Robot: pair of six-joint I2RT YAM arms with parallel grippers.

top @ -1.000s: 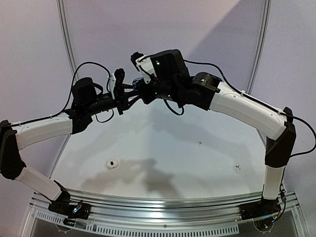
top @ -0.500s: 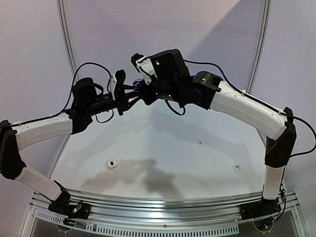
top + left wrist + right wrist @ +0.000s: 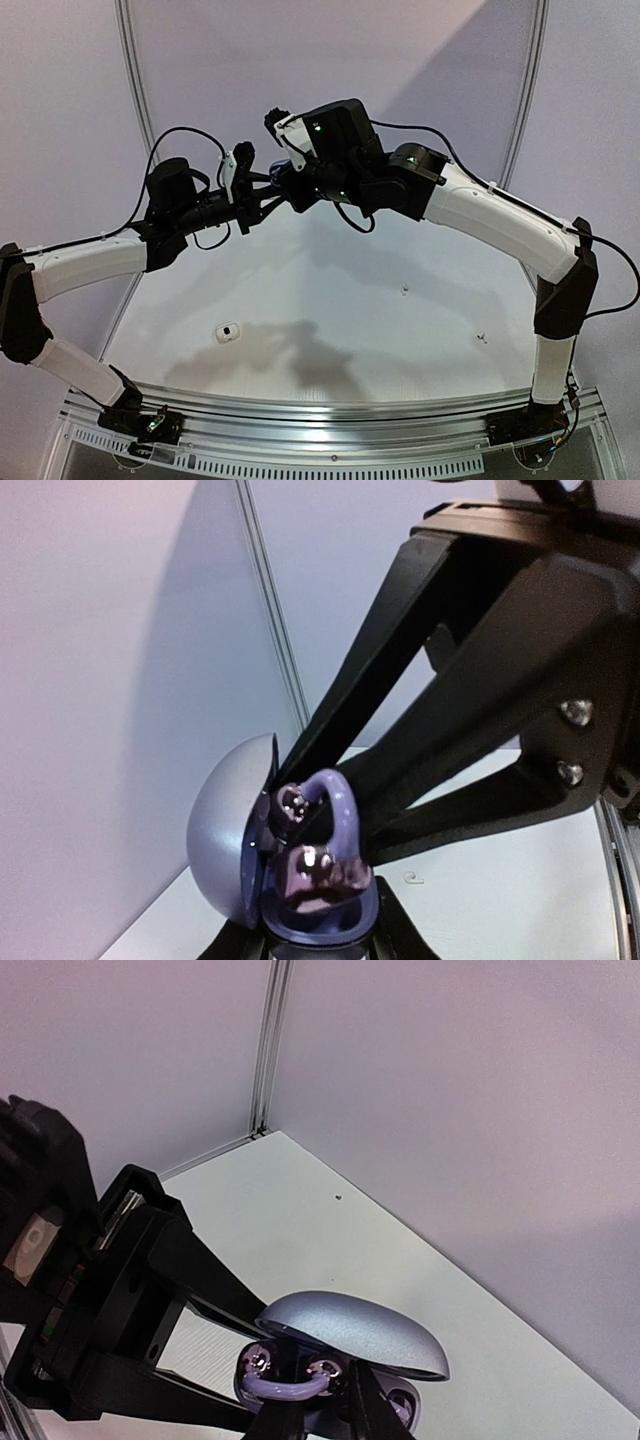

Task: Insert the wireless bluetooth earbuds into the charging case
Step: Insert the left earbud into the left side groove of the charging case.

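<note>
Jaws first: my left gripper (image 3: pixel 315 942) is closed hard on the bottom of the case (image 3: pixel 235 830), holding it well above the table (image 3: pixel 330 290) with the lid swung back. My right gripper (image 3: pixel 320 1405) reaches into the case mouth from the side opposite the lid. Its jaws stand a narrow slit apart astride one dark earbud (image 3: pixel 328 795), and I cannot tell whether they pinch it or merely flank it. That earbud sits at the lid end of the case, its lavender hook arching up out of the case, so its long axis runs roughly across my right fingers. A second earbud (image 3: pixel 312 868) lies lower in the case and looks seated.

As I judge it, the coming move turns on this: the earbud is right between the right jaws and has to go straight down into the case. The right arm is the one placed to do that, while the left only steadies.

Against a second ago, the overhead view shows next to no change. Both arms meet at the case in the same pose, and the white case (image 3: pixel 228 332), far below the held case, lies where it did.
</note>
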